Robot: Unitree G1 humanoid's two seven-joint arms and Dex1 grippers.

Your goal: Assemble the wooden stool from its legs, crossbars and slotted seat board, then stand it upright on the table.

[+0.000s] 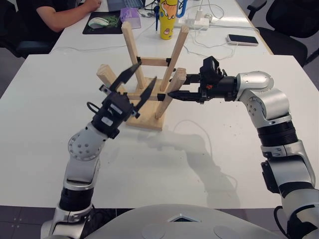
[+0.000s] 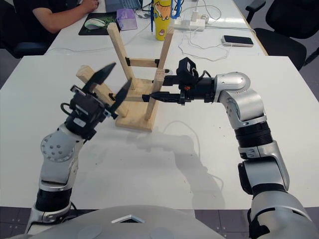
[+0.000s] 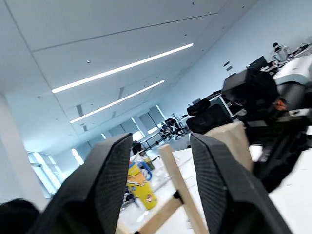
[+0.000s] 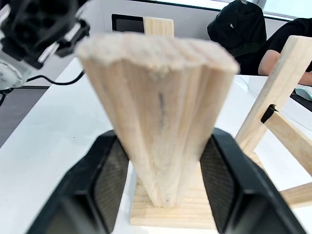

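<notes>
- Stool [image 1: 149, 99] stands upside down just above the middle of the head views. Its seat board [image 1: 148, 121] lies flat on the white table [image 1: 50, 139], and its legs point up.
- Left of centre, the left gripper [image 1: 145, 72] hovers in front of the stool's left side. Its fingers [image 3: 105, 190] are spread wide and hold nothing.
- Just behind that gripper, the leftmost leg [image 1: 105, 74] leans out toward the upper left.
- In the middle, the left rear leg [image 1: 129, 47] and right rear leg [image 1: 177, 52] rise toward the top of the frame, joined by a crossbar [image 1: 154, 61].
- A second crossbar [image 1: 142, 97] runs lower down, partly behind the left gripper.
- Right of centre, the right gripper [image 1: 174, 87] lies level, pointing left, and is clamped on the front right leg [image 1: 167, 102]. In the right wrist view the wood fills the gap between the pads [image 4: 109, 185] and seems to touch both, though the contact line is hard to make out.
- Progress, as a judgement:
  - All four legs sit in the board and at least two crossbars are fitted, so most of the assembly looks done.
  - The legs splay unevenly, so the joints may need pressing home.
  - The stool has not yet been turned over onto its feet.
</notes>
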